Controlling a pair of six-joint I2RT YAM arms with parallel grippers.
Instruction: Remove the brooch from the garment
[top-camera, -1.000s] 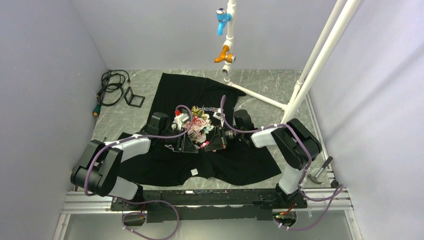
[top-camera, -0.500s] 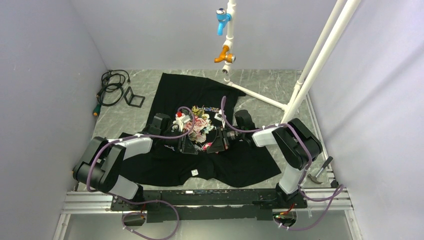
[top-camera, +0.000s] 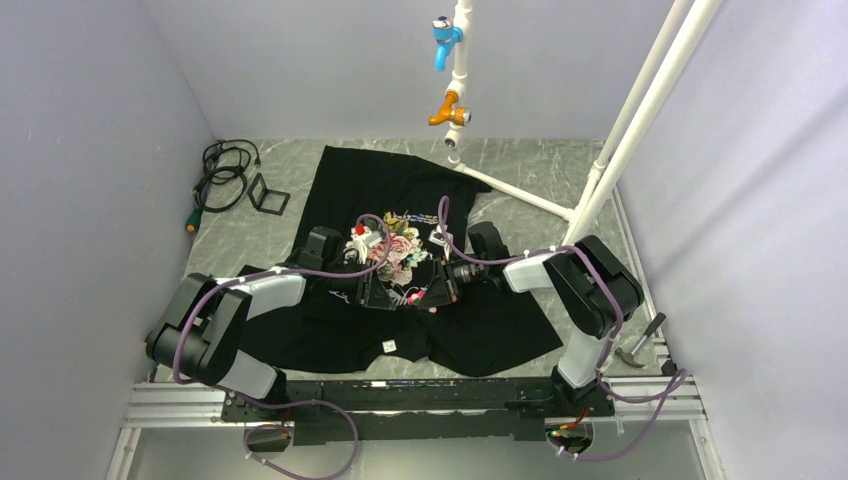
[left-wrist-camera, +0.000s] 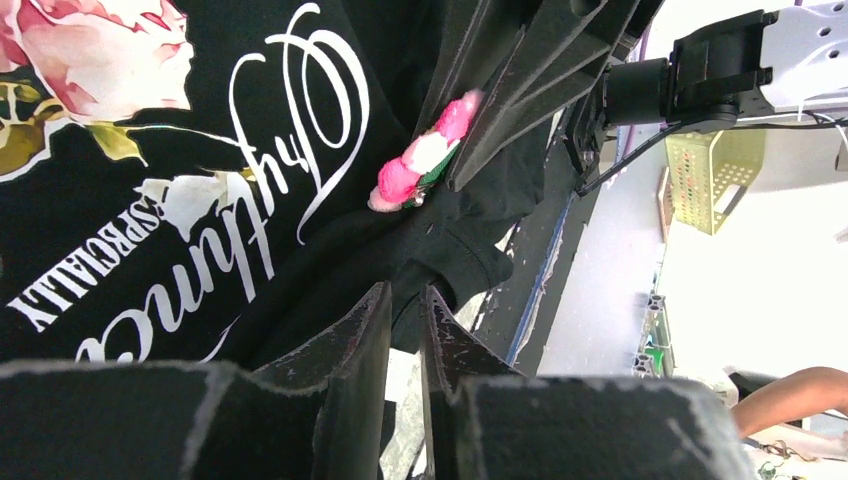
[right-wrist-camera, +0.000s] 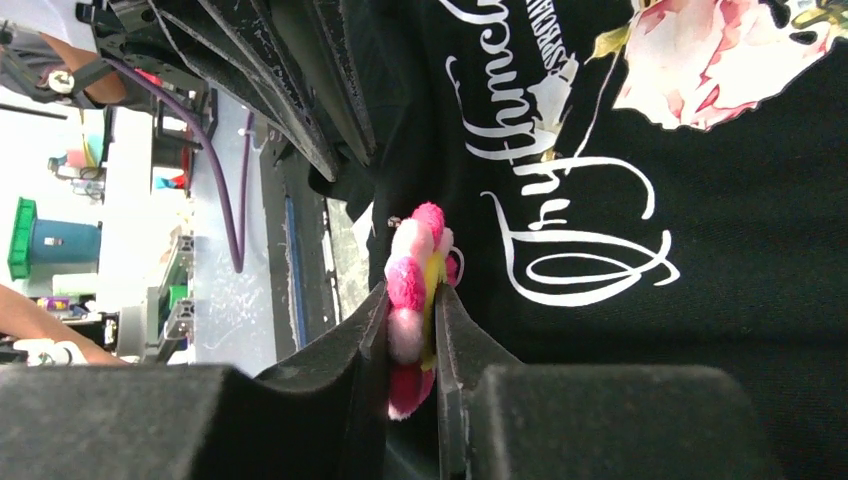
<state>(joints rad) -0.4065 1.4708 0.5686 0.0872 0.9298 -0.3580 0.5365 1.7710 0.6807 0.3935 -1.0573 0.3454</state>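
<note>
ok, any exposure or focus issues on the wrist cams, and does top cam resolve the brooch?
Left wrist: right background blown out white; brooch and script sharp, left pincer soft toward the lens. Right wrist: left strip overexposed, brooch in the right pincer readable. Top external: even light, no glare; brooch only a pink speck on the black garment.

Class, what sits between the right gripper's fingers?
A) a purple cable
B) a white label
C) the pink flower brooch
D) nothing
C: the right wrist view shows the brooch clamped between the fingers of the right gripper, against the black garment.
</note>
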